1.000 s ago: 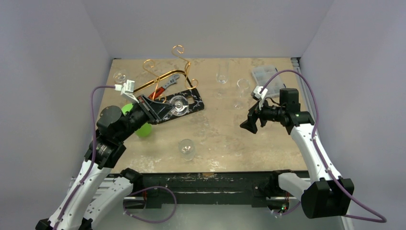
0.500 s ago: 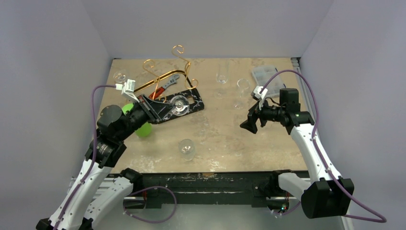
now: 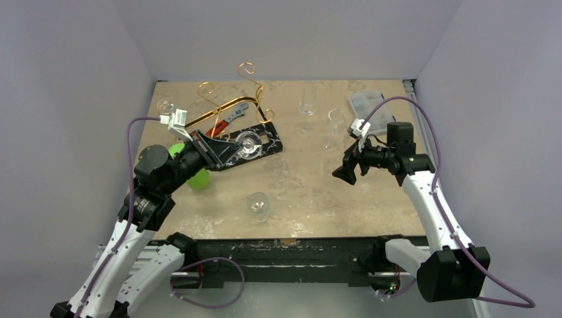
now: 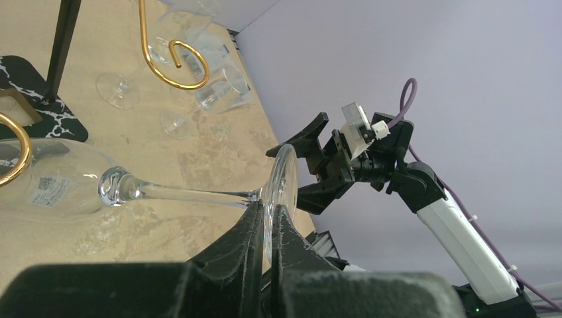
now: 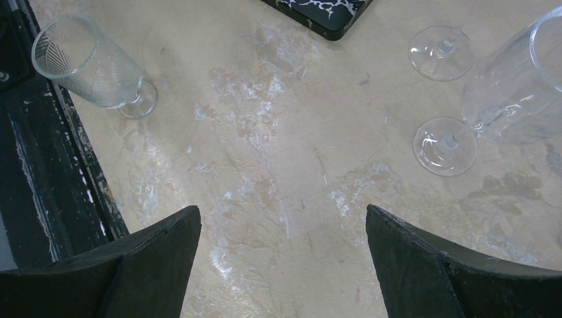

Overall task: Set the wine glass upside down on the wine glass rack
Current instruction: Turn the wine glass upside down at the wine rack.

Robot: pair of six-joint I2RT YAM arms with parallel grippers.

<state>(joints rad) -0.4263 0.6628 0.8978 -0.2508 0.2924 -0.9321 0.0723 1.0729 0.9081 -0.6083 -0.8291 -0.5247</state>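
Left hand (image 4: 268, 218) is clamped on the foot rim of the wine glass (image 4: 179, 193). The glass is held sideways: its stem runs straight out from the hand, with the bowl at the far end. The bowl overlaps a gold scroll loop of the wine glass rack (image 4: 144, 33); can't tell if they touch. Right hand (image 5: 281, 218) is spread wide, holding nothing, over the bench (image 5: 265, 132) and well apart from the glass.
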